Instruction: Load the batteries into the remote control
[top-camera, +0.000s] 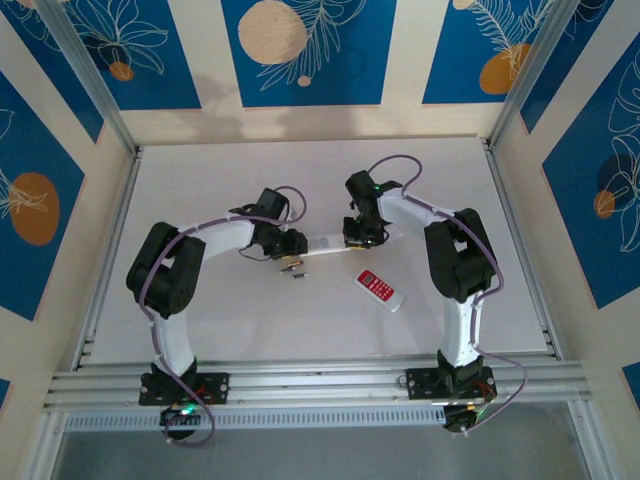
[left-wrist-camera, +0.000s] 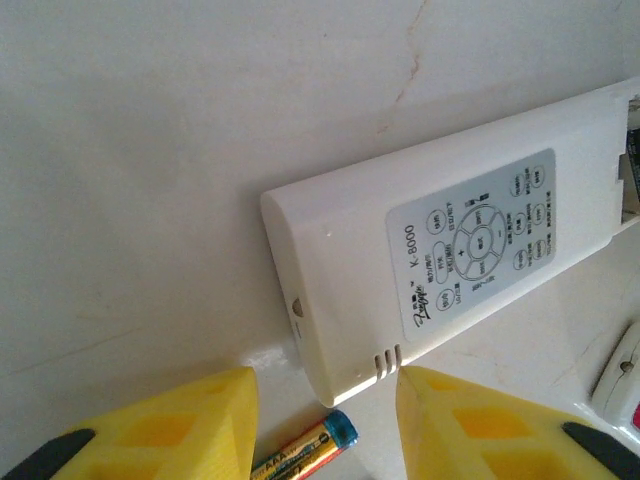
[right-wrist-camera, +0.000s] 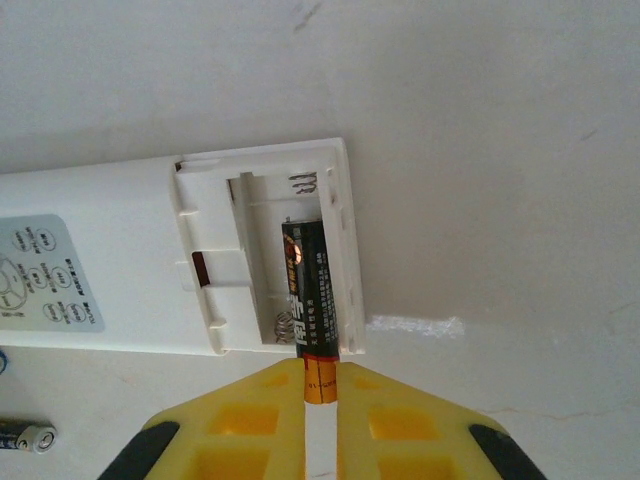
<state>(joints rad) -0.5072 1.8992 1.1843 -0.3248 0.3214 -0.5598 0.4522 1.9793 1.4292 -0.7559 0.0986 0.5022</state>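
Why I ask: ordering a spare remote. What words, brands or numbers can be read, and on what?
"K-8000": on the white remote, grey keypad panel.
Script logo beside it, button labels: too small to read.
Print on the black battery and the gold battery: blurred, unreadable.

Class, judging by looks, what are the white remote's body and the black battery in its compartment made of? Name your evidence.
Remote: probably moulded plastic, smooth matt white, with moulded ribs and slots. Battery: likely metal under a glossy black printed wrap, gold-banded at one end.
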